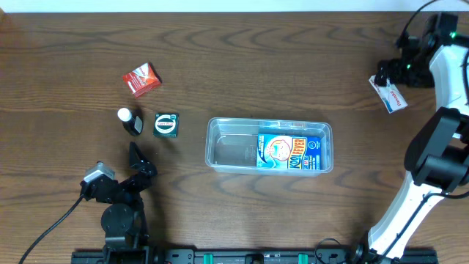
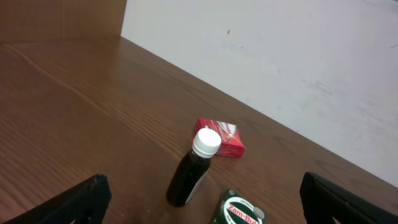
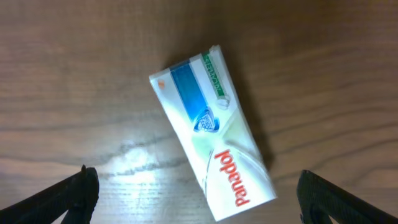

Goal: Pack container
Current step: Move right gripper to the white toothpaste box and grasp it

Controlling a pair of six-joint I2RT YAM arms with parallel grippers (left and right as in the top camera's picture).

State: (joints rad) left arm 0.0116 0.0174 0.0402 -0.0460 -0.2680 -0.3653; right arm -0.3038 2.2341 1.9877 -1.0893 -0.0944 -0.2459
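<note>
The clear plastic container (image 1: 220, 147) lies mid-table with a blue Kool Fever box (image 1: 289, 152) inside. To its left lie a red box (image 1: 141, 79), a dark bottle with a white cap (image 1: 130, 121) and a green Zam-Buk box (image 1: 166, 125). My left gripper (image 1: 141, 160) is open just short of the bottle (image 2: 189, 174), its fingers (image 2: 87, 199) wide on either side, with the Zam-Buk box (image 2: 239, 211) beside it and the red box (image 2: 221, 137) beyond. At the far right my right gripper (image 1: 387, 75) hangs open above a white Panadol box (image 3: 211, 130), fingers (image 3: 74, 196) spread, touching nothing.
The Panadol box (image 1: 388, 95) lies near the table's right edge. A pale wall runs along the table's far edge (image 2: 261, 118). The left arm's base and cable (image 1: 117, 220) sit at the front left, and the right arm's white links (image 1: 432, 161) stand at the right.
</note>
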